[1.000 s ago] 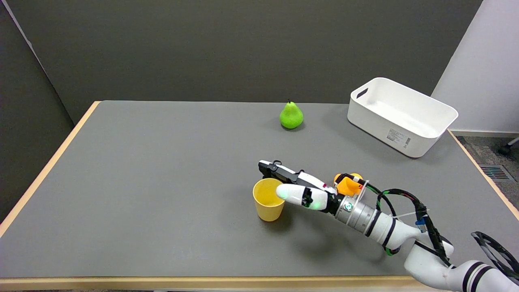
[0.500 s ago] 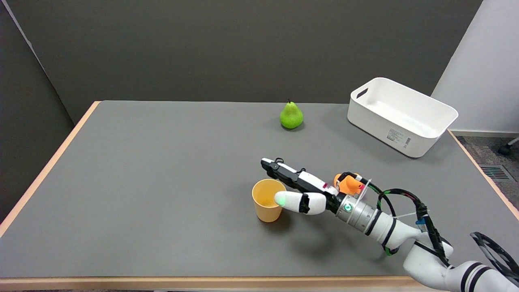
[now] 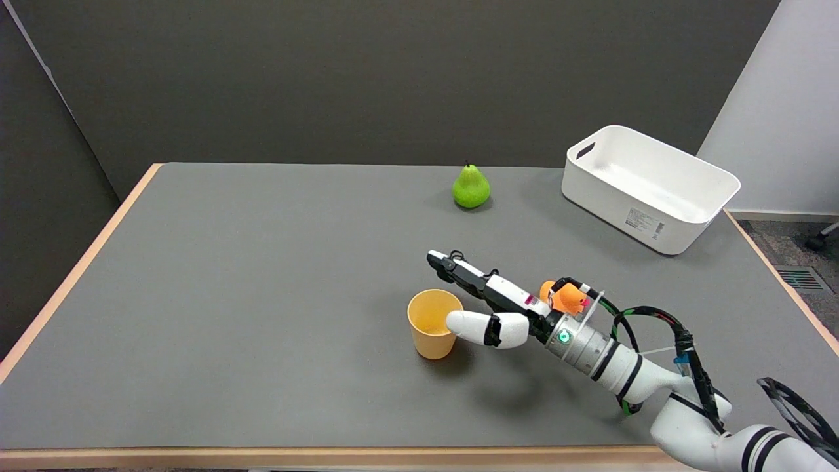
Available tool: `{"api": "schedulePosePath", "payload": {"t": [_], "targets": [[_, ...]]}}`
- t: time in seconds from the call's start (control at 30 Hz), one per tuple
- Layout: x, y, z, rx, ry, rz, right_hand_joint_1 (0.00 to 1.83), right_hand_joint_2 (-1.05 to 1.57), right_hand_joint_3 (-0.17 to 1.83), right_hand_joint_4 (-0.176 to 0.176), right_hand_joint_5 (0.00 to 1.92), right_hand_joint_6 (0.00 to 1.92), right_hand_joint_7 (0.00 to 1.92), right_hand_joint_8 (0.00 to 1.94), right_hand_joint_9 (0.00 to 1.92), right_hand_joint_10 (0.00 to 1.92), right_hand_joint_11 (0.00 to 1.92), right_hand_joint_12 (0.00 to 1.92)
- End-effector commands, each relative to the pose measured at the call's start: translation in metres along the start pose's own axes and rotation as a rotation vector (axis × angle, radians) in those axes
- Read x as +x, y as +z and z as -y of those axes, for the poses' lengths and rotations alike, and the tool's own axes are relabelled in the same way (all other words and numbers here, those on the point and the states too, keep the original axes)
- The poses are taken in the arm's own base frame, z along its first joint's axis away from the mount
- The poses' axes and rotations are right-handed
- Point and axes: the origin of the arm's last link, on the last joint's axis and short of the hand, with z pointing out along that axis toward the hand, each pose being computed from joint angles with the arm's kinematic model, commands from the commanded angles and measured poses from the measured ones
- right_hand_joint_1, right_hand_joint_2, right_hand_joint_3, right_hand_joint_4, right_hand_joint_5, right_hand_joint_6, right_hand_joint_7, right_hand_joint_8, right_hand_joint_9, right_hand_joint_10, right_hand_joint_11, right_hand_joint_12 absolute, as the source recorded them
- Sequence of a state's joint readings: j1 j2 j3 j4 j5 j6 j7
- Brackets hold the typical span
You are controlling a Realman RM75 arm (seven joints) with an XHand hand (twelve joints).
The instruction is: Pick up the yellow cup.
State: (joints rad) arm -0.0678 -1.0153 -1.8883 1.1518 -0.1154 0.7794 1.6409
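Observation:
The yellow cup [image 3: 432, 326] stands upright on the grey table [image 3: 262, 295], right of the middle and toward the near edge. My right hand [image 3: 488, 305] reaches in from the lower right, just right of the cup. Its white thumb [image 3: 473, 326] lies against the cup's right side near the rim. The other fingers [image 3: 459, 274] stretch out straight, above and behind the cup's far right rim, with a gap between them and the cup. Nothing is gripped; the cup rests on the table.
A green pear [image 3: 470, 187] stands at the back of the table. A white bin [image 3: 649, 187] sits at the back right corner. The table's wooden edge [image 3: 328, 455] runs along the near side.
The straight fingers have moved away from the cup's far rim. The thumb has settled lower against the cup's right side. The cup has stayed in place.

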Motion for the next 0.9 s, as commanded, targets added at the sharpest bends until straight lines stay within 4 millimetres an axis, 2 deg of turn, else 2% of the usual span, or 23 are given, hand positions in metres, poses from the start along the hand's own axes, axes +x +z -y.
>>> {"api": "schedulePosePath", "payload": {"t": [0.03,0.23,0.3,0.5,0.6,0.67,0.73,0.8,0.9], "targets": [[-0.0272,0.0028,-0.0112,-0.015,-0.052,-0.029,0.38,0.54,0.85,-0.176,0.01,0.08,0.0,0.0,0.0,0.0,0.0,0.19],[-0.0264,0.0085,-0.0101,-0.002,-0.083,-0.056,0.36,0.54,0.88,-0.176,0.03,0.1,0.0,0.08,0.0,0.0,0.0,0.29],[-0.0253,0.0091,-0.0091,0.004,-0.054,-0.085,0.58,0.46,0.89,-0.176,0.06,0.02,0.02,0.01,0.0,0.0,0.0,0.33],[-0.0222,0.0088,-0.0055,0.034,0.042,-0.151,0.6,0.44,0.89,-0.176,0.05,0.0,0.02,0.02,0.02,0.06,0.0,0.39],[-0.0215,0.0078,-0.0061,0.037,0.135,-0.167,0.56,0.45,0.88,-0.176,0.04,0.03,0.01,0.04,0.01,0.09,0.0,0.43],[-0.0218,0.0071,-0.0075,0.038,0.21,-0.17,0.38,0.54,0.85,-0.176,0.0,0.14,0.0,0.09,0.0,0.13,0.0,0.47],[-0.0224,0.0071,-0.0078,0.04,0.246,-0.165,0.35,0.53,0.88,-0.176,0.01,0.1,0.0,0.1,0.0,0.12,0.0,0.48],[-0.0231,0.0076,-0.0071,0.045,0.279,-0.162,0.34,0.54,0.88,-0.176,0.0,0.12,0.0,0.04,0.0,0.01,0.0,0.43],[-0.0251,0.0083,-0.0062,0.05,0.337,-0.154,0.34,0.59,0.74,-0.176,0.0,0.1,0.0,0.0,0.0,0.0,0.0,0.38]]}}
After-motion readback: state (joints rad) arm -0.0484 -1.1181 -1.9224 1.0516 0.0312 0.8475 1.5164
